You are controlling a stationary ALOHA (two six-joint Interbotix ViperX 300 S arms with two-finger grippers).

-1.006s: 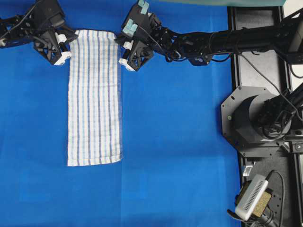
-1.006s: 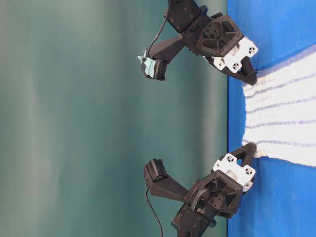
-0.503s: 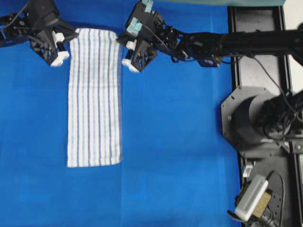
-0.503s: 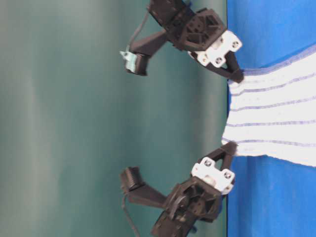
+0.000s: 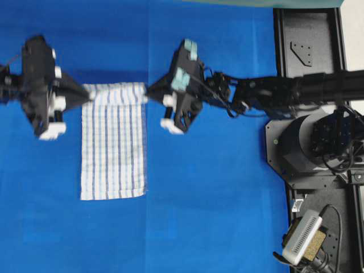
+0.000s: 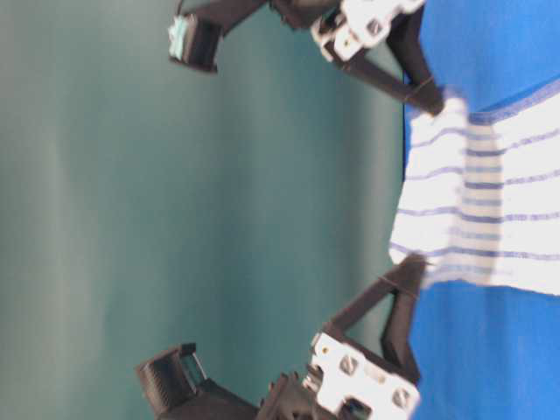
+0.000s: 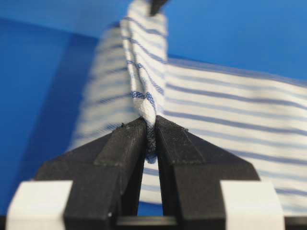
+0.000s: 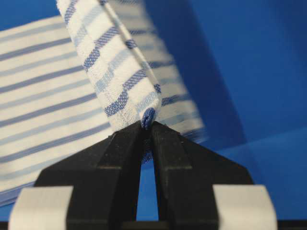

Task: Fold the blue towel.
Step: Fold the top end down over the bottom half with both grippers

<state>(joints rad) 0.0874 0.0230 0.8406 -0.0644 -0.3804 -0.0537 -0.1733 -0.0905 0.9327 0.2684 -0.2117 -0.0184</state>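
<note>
The blue towel (image 5: pixel 114 148), white with thin blue stripes, lies lengthwise on the blue table covering (image 5: pixel 216 199). Its far end is lifted off the table and doubled back over the rest. My left gripper (image 5: pixel 85 95) is shut on the far-left corner, and the left wrist view shows the cloth (image 7: pixel 216 115) pinched between the black fingertips of the left gripper (image 7: pixel 150 129). My right gripper (image 5: pixel 149 94) is shut on the far-right corner, the hem of the towel (image 8: pixel 110 72) clamped in the right gripper (image 8: pixel 147 125). In the table-level view the raised edge of the towel (image 6: pixel 490 219) hangs stretched between both grippers.
The right arm's black base (image 5: pixel 310 139) and mounting plate stand at the right edge of the table. A white-grey device (image 5: pixel 301 236) sits at the bottom right. A teal backdrop (image 6: pixel 175 210) stands behind the table's far edge.
Both grippers have risen with the towel's far corners and carried them toward the near end. The far end now folds over, so less of the towel lies flat.
</note>
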